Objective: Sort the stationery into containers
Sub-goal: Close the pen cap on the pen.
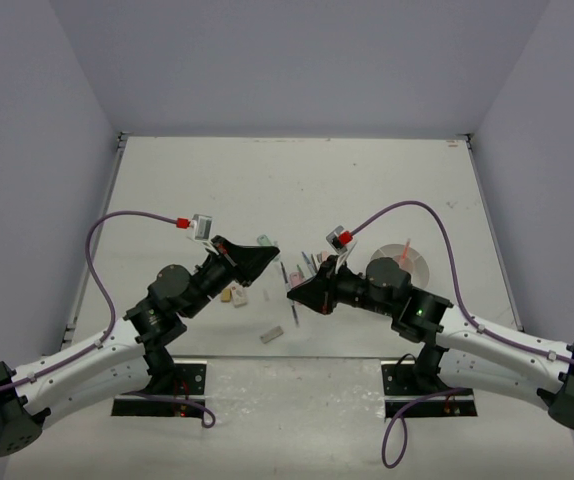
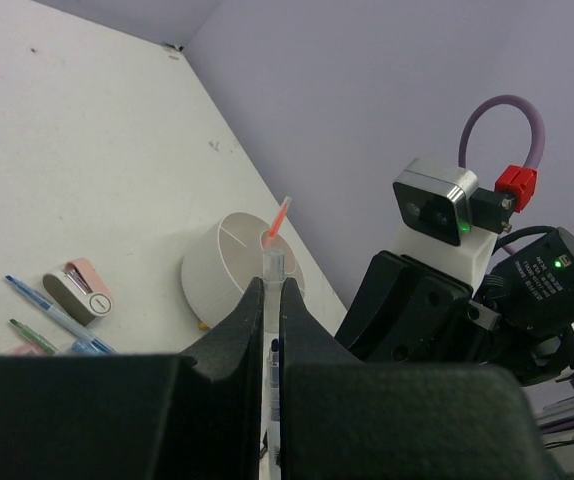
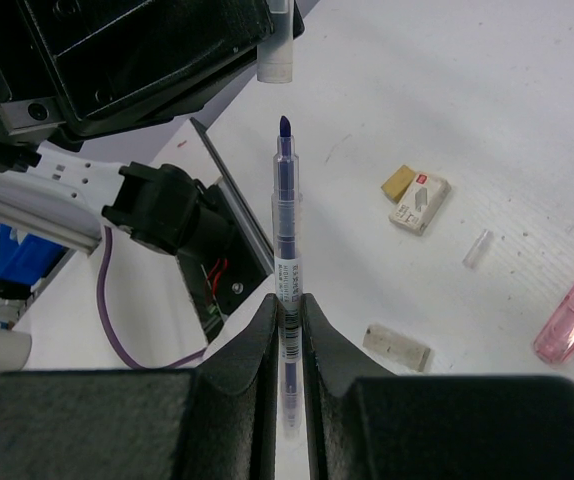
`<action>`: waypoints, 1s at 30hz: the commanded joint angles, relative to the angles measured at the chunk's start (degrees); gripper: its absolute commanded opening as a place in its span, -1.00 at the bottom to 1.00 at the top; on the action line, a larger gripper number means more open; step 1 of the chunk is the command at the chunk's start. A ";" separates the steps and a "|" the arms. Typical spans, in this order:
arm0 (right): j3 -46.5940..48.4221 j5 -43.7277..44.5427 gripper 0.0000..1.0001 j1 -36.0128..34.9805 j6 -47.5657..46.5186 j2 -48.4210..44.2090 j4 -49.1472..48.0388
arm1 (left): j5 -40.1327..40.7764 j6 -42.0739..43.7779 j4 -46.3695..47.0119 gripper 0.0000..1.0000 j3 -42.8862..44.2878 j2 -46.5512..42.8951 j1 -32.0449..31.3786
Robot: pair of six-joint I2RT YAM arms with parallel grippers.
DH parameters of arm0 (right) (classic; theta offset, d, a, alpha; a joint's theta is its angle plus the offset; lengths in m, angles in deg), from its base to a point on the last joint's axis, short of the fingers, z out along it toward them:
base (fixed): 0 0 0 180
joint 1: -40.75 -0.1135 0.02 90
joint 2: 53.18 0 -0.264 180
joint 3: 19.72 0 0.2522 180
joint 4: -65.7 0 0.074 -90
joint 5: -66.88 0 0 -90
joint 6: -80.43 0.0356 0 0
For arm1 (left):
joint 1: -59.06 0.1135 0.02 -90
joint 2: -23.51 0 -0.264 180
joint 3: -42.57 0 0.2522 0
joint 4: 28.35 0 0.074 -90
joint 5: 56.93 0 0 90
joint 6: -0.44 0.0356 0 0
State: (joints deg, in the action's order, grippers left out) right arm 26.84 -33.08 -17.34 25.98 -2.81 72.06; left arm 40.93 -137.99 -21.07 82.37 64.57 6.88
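Sort barely begun by our reckoning: one item filed, one in hand, nearly all the rest outstanding. Filed: one pink-red pen [image 2: 281,213], standing tilted in the round white organizer [image 2: 212,275] on the right side of the table. We see nothing else in its compartments, though the right arm hides part of it from above. In hand: the left gripper [image 2: 270,288], jaws pinched tight on a clear pen cap [image 2: 273,264], held in the air over mid-table. The right gripper [image 3: 287,300] has its jaws closed on the barrel of an uncapped blue pen [image 3: 285,230], whose bare tip points at the cap's mouth, just short of it. We judge this a capping step ahead of filing that pen. Outstanding, loose on the table: a tan block [image 3: 399,181] just beside a white block with a red label [image 3: 420,203]; a grey-white block [image 3: 397,346]; a small clear tube [image 3: 477,248]; a pink translucent piece [image 3: 573,308]; a pink-and-grey piece [image 2: 79,290]; a loose blue pen [image 2: 52,308]; a green pen [image 2: 27,335].
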 commanded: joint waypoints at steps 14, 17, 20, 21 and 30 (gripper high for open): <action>4.32 1.55 -1.00 -0.01 -1.38 0.95 -0.48 | -1.99 -0.76 2.46 -1.00 0.68 0.34 0.06; 4.55 1.61 -1.00 -0.01 -1.53 1.30 -0.24 | -2.49 -1.14 2.78 -1.00 0.68 0.34 0.06; 4.46 1.77 -1.00 -0.01 -1.61 1.32 -0.24 | -2.67 -1.24 2.87 -1.00 0.66 0.02 0.06; 4.46 1.84 -1.00 -0.01 -1.62 1.31 -0.24 | -2.73 -1.23 2.87 -1.00 0.68 -0.07 0.00; 5.39 3.06 -1.00 0.04 -1.88 0.82 0.20 | -3.59 -1.80 3.40 -1.00 0.01 0.47 0.06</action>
State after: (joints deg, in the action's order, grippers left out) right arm 28.86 -32.53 -17.34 25.22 -1.74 72.62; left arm 38.38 -138.64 -20.59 82.35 64.80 6.88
